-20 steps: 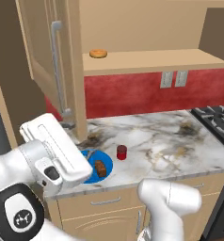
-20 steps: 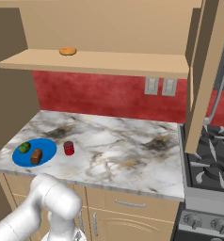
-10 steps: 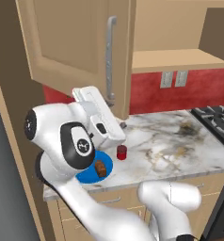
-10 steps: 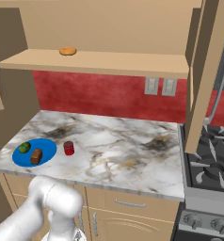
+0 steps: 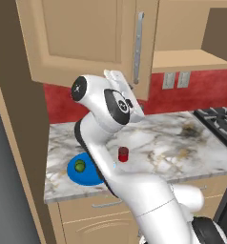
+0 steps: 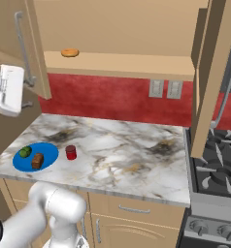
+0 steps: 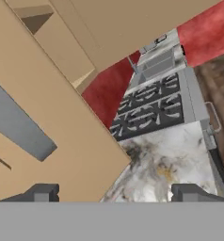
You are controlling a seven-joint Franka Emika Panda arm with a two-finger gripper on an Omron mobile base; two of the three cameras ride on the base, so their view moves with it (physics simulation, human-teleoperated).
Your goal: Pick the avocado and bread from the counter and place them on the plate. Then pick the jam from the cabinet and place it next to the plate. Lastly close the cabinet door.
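Claw: the claw (image 7: 115, 192) is raised at the cabinet door (image 5: 82, 33), its two dark tips spread wide with nothing between them; one tip sits just before the door's face.
Door handle: the grey bar handle (image 5: 138, 47) runs just above the claw in the left base view, and in the hand view it lies up and to one side of the tips.
Change: a second ago the door stood swung out with the arm low over the desk; now the door is much nearer shut and the hand is up at it.
Plate: the blue plate (image 6: 48, 156) lies well below the claw on the desk (image 6: 117, 145).
Avocado: the avocado (image 6: 24, 152) rests on the plate.
Bread: the bread (image 6: 37, 161) rests on the plate beside the avocado.
Jam: the jam (image 6: 71, 152) stands upright on the desk just beside the plate, below the claw, where it stood a second ago.
Shelf: an orange-tan pastry (image 6: 70, 52) lies on the cabinet (image 6: 122, 64) shelf.
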